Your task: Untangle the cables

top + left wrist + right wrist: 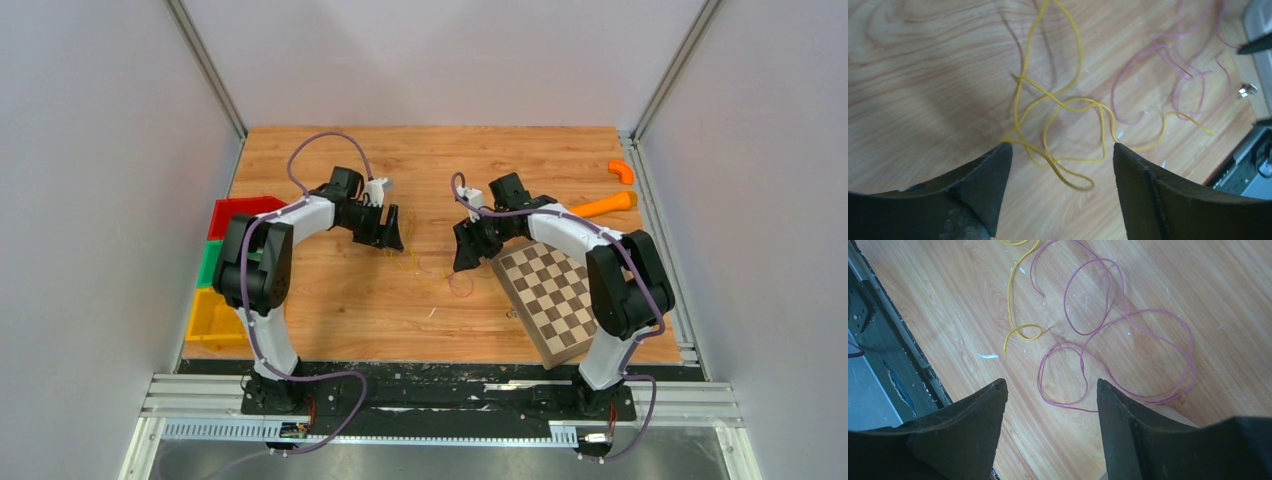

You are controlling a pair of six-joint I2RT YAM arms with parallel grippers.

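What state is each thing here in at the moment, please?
left gripper: open, empty, above the yellow cable.
right gripper: open, empty, above the pink cable.
yellow cable: lying loose, looped over itself, unheld.
pink cable: lying in loose loops, unheld.
chessboard: lying flat, no pieces on it.

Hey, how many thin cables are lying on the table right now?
2. A yellow cable lies looped just ahead of the left gripper; a pink cable lies coiled ahead of the right gripper. More could be hidden under the arms.
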